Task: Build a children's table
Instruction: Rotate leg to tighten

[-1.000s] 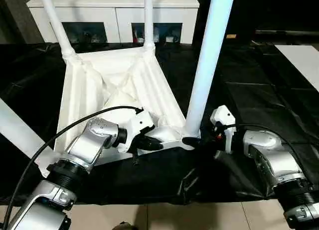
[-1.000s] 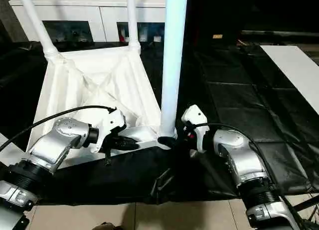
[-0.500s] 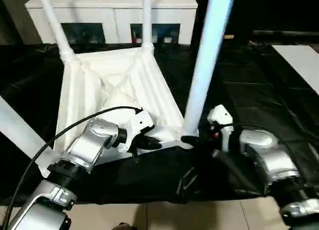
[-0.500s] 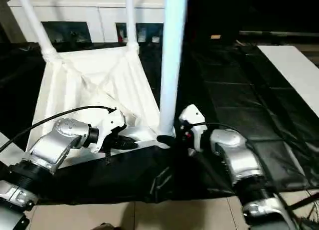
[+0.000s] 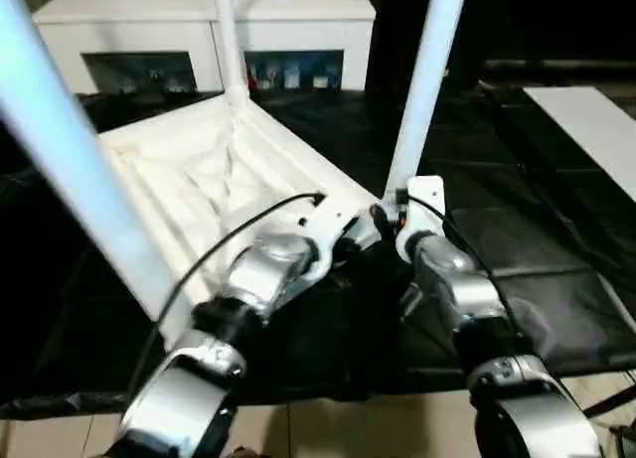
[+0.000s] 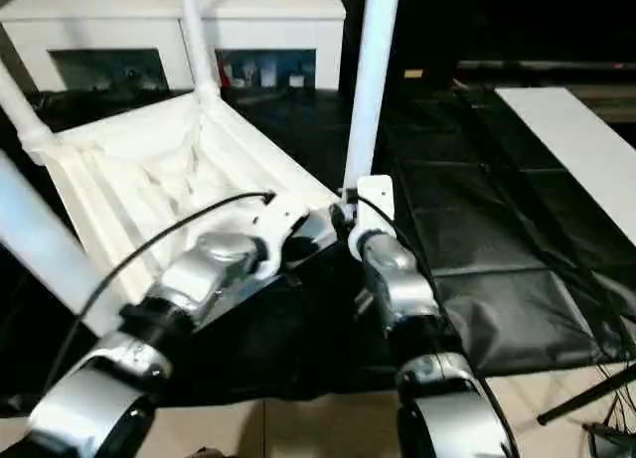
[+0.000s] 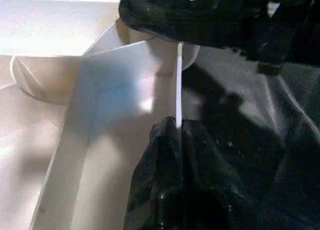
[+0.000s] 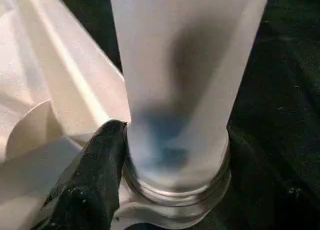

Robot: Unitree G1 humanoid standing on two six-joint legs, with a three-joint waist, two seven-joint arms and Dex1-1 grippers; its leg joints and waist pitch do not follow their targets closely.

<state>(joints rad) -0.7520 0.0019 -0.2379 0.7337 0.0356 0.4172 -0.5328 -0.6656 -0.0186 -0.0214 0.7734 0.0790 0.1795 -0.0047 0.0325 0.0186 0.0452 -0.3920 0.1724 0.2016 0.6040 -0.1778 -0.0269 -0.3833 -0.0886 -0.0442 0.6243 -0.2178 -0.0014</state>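
One white plastic ribbed tabletop lies upside down on the black sheet, four white tapered round legs standing from its corners: near left, far left, far, near right. My left gripper is pinched shut on the tabletop's thin near edge. My right gripper clasps the near right leg's base. Open sheet spreads right; one white cabinet stands behind.
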